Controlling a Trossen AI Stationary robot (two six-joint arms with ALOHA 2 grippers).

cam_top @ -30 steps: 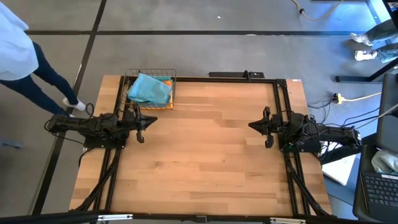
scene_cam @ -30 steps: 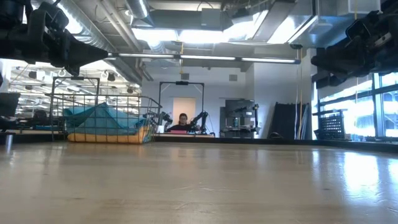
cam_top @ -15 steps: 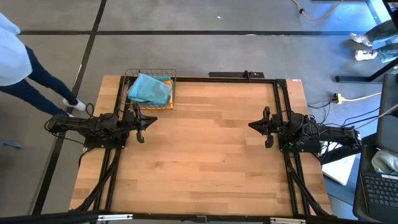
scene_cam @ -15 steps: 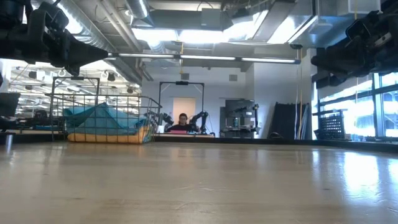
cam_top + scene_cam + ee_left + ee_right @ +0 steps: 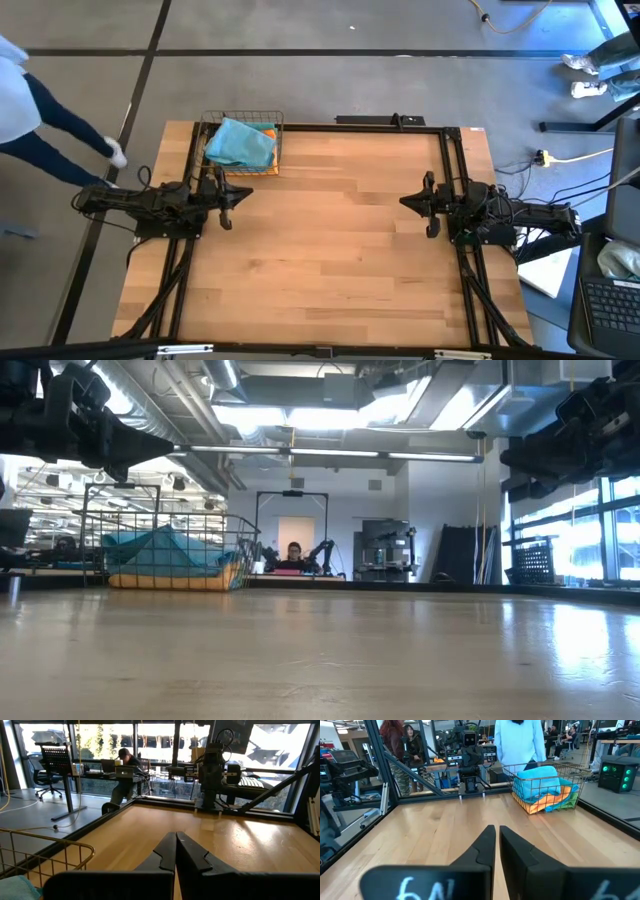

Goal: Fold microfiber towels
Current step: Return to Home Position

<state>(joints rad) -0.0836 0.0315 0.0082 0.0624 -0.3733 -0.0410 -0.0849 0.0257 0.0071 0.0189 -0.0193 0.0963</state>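
Only the person beside the counter has shifted since a second ago, the pale shoe now lifted farther from the frame; both arms are as they were.

Left end effector – its two dark fingers pressed together, nothing between them – hangs above the bare wood just beside the wire basket, on the side facing the counter's middle, not touching it. Right end effector, fingers likewise closed and empty, sits well apart from the basket, across the width of the counter and pointed toward it.

Inside the basket lies a light blue towel on top – heaped below the rim – with an orange towel showing under it along the basket's wall.
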